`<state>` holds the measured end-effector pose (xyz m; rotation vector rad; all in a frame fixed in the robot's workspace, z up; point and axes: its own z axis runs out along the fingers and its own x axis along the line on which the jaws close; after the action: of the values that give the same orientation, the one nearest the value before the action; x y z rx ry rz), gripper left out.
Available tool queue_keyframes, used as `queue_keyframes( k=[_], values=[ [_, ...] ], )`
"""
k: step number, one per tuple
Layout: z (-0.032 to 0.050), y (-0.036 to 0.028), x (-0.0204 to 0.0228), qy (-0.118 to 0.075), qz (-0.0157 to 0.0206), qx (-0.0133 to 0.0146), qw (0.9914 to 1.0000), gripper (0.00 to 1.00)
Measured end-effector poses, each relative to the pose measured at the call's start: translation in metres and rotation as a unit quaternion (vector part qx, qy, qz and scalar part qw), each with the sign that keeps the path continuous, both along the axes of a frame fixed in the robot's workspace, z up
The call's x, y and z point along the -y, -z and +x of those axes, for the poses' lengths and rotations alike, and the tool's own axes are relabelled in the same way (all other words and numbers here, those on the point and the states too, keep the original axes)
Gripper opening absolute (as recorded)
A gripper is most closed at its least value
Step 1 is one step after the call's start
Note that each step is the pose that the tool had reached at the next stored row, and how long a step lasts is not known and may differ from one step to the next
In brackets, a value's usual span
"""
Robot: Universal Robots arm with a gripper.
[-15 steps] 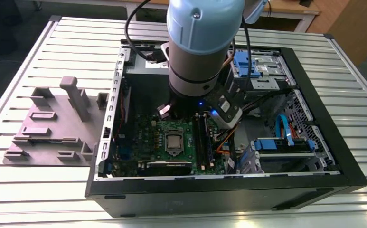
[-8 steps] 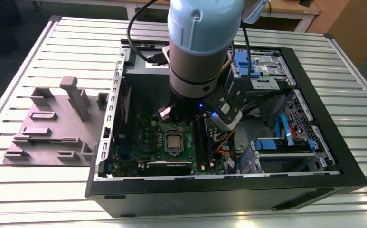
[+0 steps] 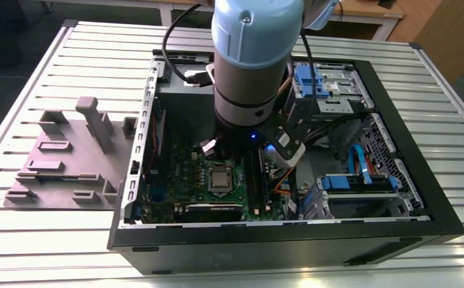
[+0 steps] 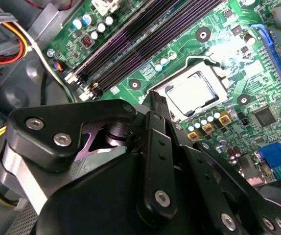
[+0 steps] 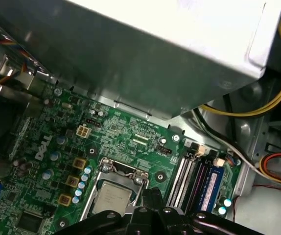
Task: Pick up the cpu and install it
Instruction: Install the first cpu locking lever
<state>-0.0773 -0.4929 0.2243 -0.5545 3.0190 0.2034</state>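
table (image 3: 56, 72): pale ribbed metal slats | case (image 3: 296, 240): open black PC case, at centre reaching toward 3 o'clock, lying flat on the slats | fixture (image 3: 63, 162): grey moulded block (several upright posts), at 9 o'clock, touching the case's side

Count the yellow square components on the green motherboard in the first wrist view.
3, in a row beside the cpu: one yellow square component nearest the cream connector, one in the middle, one at the other end. Others may be hidden.

cpu (image 4: 192, 93) | silvery square | flat | seated in motherboard socket
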Motion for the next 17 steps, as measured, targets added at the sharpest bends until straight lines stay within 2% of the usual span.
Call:
queue_keyframes(
  k=[4,10,17],
  values=[
    [0.0000,0.0025,0.0000,0.000,-0.0022,-0.0001,1.00000,0.10],
    [0.0000,0.0026,0.0000,0.000,-0.0023,0.0000,1.00000,0.10],
    [0.0000,0.0068,0.0042,0.000,-0.0022,0.0001,1.00000,0.10]
  ],
)
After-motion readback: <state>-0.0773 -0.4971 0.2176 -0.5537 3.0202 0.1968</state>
